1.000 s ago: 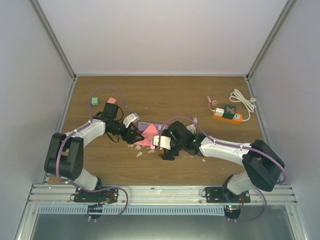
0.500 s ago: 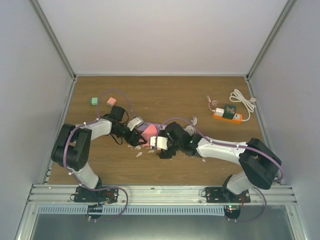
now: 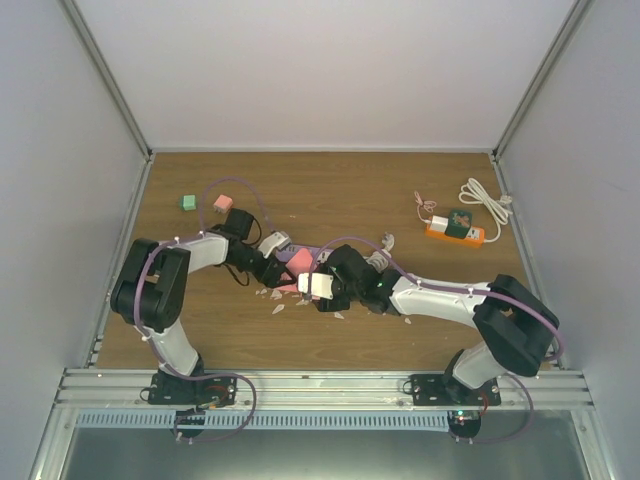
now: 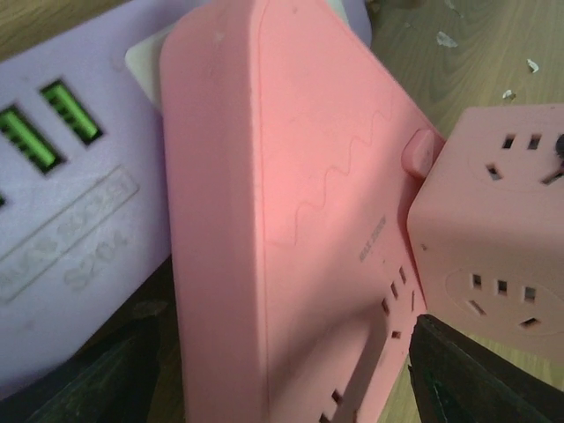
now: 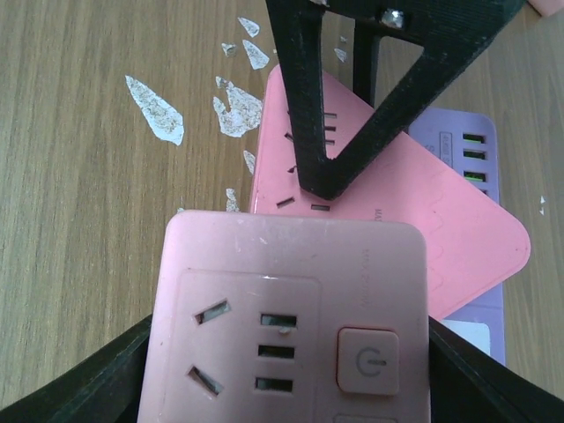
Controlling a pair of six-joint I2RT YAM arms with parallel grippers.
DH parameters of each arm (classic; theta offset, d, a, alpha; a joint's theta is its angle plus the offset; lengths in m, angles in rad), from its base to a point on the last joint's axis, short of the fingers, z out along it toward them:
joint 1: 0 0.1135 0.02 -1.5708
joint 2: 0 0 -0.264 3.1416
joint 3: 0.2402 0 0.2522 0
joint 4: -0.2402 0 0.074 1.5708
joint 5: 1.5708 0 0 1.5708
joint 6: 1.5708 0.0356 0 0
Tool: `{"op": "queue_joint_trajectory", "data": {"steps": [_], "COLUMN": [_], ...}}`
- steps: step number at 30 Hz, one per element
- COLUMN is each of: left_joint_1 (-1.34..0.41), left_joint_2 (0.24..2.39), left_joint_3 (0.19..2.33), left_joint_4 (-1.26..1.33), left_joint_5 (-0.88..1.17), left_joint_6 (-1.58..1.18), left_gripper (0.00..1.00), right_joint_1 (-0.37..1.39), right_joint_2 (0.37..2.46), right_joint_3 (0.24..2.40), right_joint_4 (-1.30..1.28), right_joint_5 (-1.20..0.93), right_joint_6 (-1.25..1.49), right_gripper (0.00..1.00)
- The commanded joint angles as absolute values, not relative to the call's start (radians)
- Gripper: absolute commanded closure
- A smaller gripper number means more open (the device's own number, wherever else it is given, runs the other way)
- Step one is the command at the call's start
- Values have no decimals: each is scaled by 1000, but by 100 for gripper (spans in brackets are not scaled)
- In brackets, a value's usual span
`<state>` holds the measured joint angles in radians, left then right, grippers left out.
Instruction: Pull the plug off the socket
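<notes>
**Top view.** Short orange rectangular socket block lying at 2 o'clock on the brown wood-grain bench, just beside a coiled white cord. Small plug seated on its upper face, dark and green at this range, finer detail too small to tell; not yet pulled. Well apart from the arms' working area near bench centre.

**Left wrist view.** Left claw straddling a flat pink plastic adapter slab with rounded corners, itself overlapping a long purple power strip. Black fingers close on either flank. Grasping or merely bracketing: cannot tell.

**Right wrist view.** Right claw flanking a pink cube-shaped socket with a square power button. Gripped or merely close: cannot tell. White flakes scattered on the wood toward 10 o'clock of this view.

**Handling, by judgement.** Plug and block probably light, stiff, smooth moulded plastic. Pins likely held by spring friction alone, hence a block liable to lift along with the plug. Best pinned by one claw across the long sides of the orange block, clear of the plug. Other claw across the plug's two flat flanks, low, near the socket face. Pull straight along the pins, without rocking. Avoid any cord as a handle: soft, prone to slip or strain.
</notes>
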<state>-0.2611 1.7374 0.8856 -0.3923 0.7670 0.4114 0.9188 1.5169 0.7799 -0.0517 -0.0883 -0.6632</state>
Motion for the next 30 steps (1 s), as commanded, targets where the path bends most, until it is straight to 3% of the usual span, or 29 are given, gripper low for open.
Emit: {"op": "queue_joint_trajectory", "data": {"steps": [1, 6, 12, 30], "left_joint_1": [-280, -289, -289, -289], "left_joint_2": [1760, 1778, 1781, 1834], "left_joint_3": [930, 923, 908, 912], "left_joint_4": [-360, -343, -332, -328], "left_joint_5": [830, 793, 694, 545], "left_joint_6": [401, 391, 390, 390], "left_gripper": [23, 30, 45, 59], "right_joint_1": [933, 932, 933, 931], "right_joint_2": [1514, 1496, 1475, 1432], "right_joint_3": [782, 774, 788, 837], "right_joint_4": [-37, -33, -47, -100], "right_joint_5": [-83, -84, -102, -169], "right_joint_6": [-670, -670, -664, -640], "right_gripper": [34, 39, 44, 67]}}
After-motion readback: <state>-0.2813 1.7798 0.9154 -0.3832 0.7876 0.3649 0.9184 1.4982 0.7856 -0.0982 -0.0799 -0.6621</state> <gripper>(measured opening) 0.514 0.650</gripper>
